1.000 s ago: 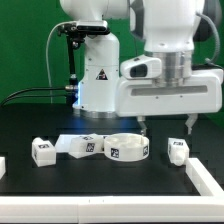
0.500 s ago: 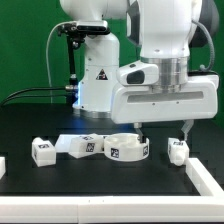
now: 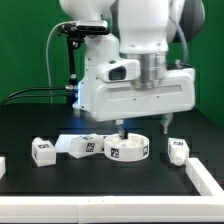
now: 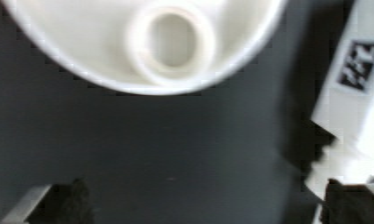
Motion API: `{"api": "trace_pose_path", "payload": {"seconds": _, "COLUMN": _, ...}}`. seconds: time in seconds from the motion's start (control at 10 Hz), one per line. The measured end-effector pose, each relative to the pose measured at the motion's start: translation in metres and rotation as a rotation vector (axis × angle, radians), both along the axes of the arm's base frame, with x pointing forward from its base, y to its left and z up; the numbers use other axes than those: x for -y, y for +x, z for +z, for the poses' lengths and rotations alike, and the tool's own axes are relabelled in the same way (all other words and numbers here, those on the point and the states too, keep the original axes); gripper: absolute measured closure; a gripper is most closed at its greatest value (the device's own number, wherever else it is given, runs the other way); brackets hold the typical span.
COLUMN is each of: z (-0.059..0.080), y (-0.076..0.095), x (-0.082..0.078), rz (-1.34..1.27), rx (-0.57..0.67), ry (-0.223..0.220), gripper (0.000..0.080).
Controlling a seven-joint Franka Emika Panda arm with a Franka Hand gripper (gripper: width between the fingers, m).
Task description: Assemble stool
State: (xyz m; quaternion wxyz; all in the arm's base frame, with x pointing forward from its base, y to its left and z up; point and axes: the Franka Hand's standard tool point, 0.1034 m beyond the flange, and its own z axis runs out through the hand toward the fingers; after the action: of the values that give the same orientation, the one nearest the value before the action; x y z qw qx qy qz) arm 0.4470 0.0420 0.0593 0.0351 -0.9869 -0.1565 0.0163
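Observation:
The round white seat (image 3: pixel 128 148) lies on the black table with a tag on its rim. In the wrist view the seat (image 4: pixel 157 40) shows a raised oval socket. My gripper (image 3: pixel 141 126) hangs open and empty in front of the seat. In the wrist view the gripper (image 4: pixel 205 205) has dark table between its fingertips (image 4: pixel 59 200). One white leg (image 3: pixel 177 150) stands at the exterior view's right of the seat and shows in the wrist view (image 4: pixel 353 90). Two more legs (image 3: pixel 83 146) (image 3: pixel 43 151) lie at the seat's left.
A white bar (image 3: pixel 206 178) lies at the front right of the table and another white piece (image 3: pixel 2 165) at the left edge. The robot base (image 3: pixel 97 80) stands behind the parts, with black cables at its left.
The arm has moved toward the exterior view's left, carrying the open gripper from over the seat's right edge to in front of the seat. The parts have not moved.

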Motion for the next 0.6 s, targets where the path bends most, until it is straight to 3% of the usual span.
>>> {"api": "trace_pose_path", "payload": {"seconds": 0.6, "z": -0.0057, "y": -0.0023, "x": 0.0099, "rz": 0.182, "rx": 0.031, "ry": 0.004, "gripper": 0.0150}}
